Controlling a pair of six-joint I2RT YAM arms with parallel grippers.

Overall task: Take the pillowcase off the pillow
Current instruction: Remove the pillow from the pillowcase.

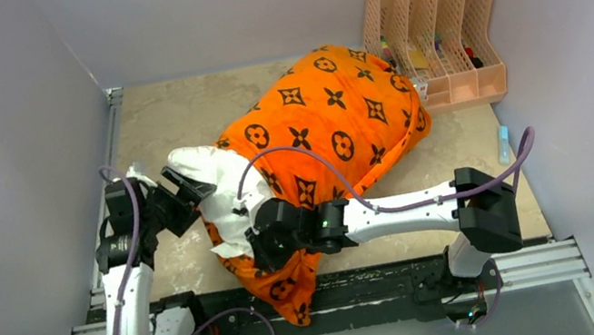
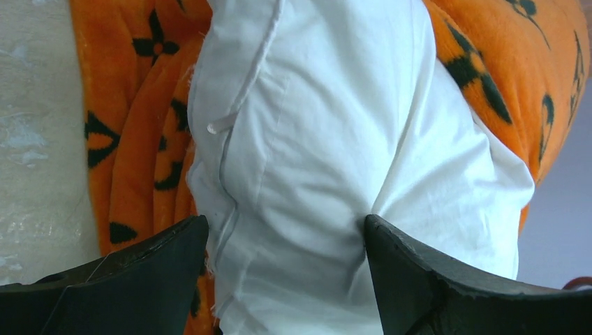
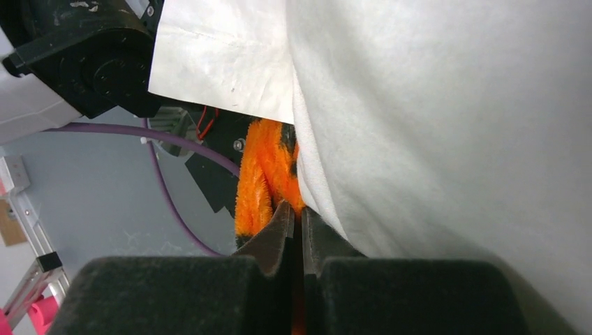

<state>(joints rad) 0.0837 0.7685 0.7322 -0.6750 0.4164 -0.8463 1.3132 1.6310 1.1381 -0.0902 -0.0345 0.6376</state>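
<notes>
- Jaws of the left gripper stand fairly wide around the bared white end of the pillow, not clamping it.
- Right gripper: jaws a sliver apart, pinching a fold of orange pillowcase just beside the pillow.
- Pillowcase lies mid-table, covering most of the pillow. Its open end is bunched and droops over the near edge.
- One pillow, one pillowcase, two grippers, one rack at the far right.

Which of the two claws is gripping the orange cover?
The right gripper, shut on the orange plush pillowcase; the left gripper stands open around the white stuffed pillow instead.
</notes>
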